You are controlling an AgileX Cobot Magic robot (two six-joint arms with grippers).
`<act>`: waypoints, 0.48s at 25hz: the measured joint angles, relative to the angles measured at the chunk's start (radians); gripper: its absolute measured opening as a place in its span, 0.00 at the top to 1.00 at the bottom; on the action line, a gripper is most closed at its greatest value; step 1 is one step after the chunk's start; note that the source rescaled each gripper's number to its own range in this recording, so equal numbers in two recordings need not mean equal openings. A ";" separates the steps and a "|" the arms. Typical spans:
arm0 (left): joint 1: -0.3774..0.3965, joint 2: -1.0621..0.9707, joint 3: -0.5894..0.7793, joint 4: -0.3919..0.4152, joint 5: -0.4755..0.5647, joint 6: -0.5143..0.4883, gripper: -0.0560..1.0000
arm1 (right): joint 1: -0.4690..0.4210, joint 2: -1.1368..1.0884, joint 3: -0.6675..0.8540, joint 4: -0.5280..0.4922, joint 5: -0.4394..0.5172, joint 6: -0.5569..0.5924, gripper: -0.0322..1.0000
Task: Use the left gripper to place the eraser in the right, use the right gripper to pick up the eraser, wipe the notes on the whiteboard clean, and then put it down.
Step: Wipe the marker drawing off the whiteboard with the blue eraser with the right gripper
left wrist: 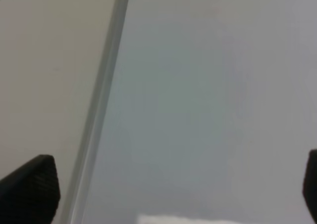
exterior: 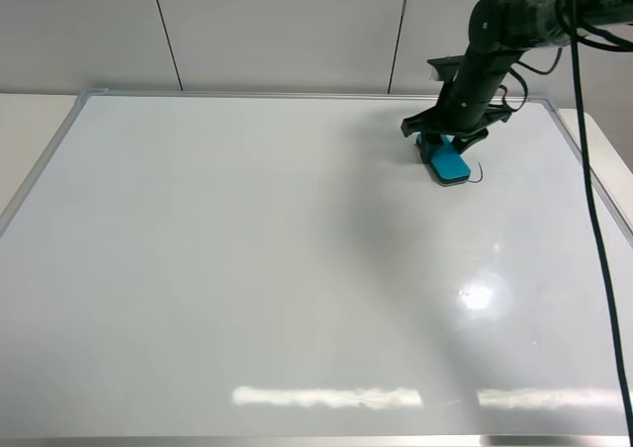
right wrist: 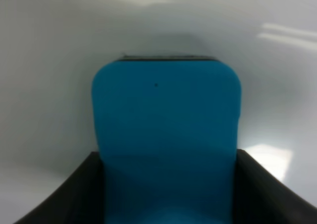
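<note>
Near the far right corner, the right end effector (exterior: 446,148) clamps the teal eraser (exterior: 450,163), felt down beside a thin stroke of the notes (exterior: 481,176) on the whiteboard (exterior: 247,269); flat, steady pressure swept across that stroke looks likeliest to clear it.

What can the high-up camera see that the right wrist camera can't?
Only the high camera shows the whole whiteboard with its silver frame, the right arm, and a thin bit of the notes beside the eraser. Only the wrist camera shows the black fingers pressing the eraser's sides and a tiny dark speck on it. Both show the blue eraser on the board, held by the right gripper.
</note>
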 joint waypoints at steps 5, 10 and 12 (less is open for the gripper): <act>0.000 0.000 0.000 0.000 0.001 0.000 0.00 | 0.054 0.000 0.013 0.009 0.000 -0.005 0.96; 0.000 0.000 0.000 0.000 0.001 0.000 0.00 | 0.039 -0.030 0.111 0.024 -0.091 -0.005 0.96; 0.000 0.000 0.000 0.000 0.001 0.000 0.00 | 0.022 -0.059 0.170 0.033 -0.128 -0.005 0.96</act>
